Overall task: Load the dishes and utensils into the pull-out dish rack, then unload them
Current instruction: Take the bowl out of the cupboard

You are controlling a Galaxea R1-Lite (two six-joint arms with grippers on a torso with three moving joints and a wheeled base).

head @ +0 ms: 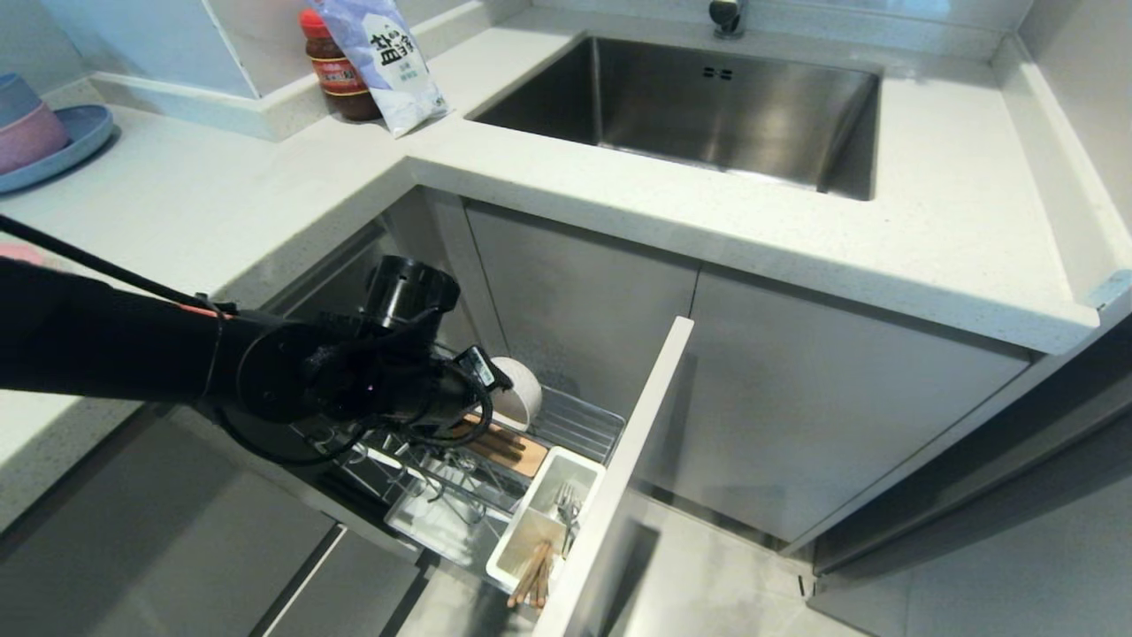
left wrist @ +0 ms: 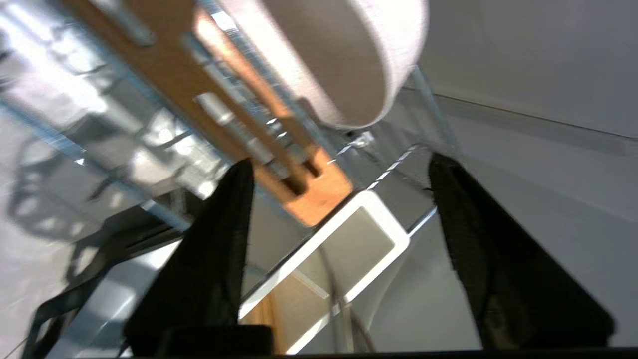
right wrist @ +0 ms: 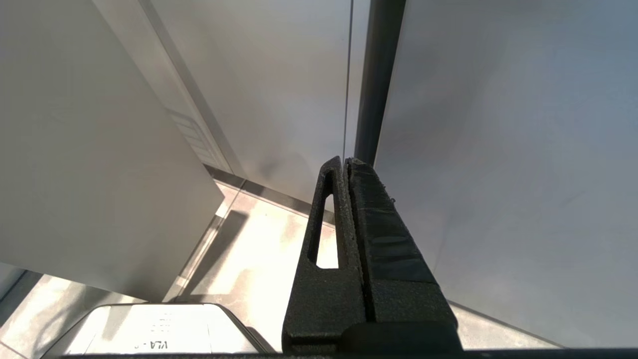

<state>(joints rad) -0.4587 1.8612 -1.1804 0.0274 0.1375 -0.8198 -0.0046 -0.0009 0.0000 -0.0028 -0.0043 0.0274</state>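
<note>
1. A pull-out dish rack of chrome wire stands drawn out from the cabinet under a pale stone counter; its pale panel front faces the floor space.
2. The robot's black left arm reaches in from the left side over the rack. Its left gripper hangs above the rack with its two black fingers spread apart and nothing between them.
3. A cream-white bowl sits tipped on its side in the rack, just beyond the gripper and not touching it.
4. A slotted wooden strip lies across the rack below the bowl, with metal prongs running along it.
5. A white plastic cutlery holder sits at the front of the rack against the panel. A silver fork stands in it, and a pair of light wooden chopsticks stands in its nearer compartment.
6. The right gripper is parked down beside grey cabinet panels, its fingers pressed together and empty.
7. On the counter, a steel sink lies to the rear, a red-capped jar and a white bag stand near its left corner, and stacked bowls on a blue plate sit at the far left.
</note>
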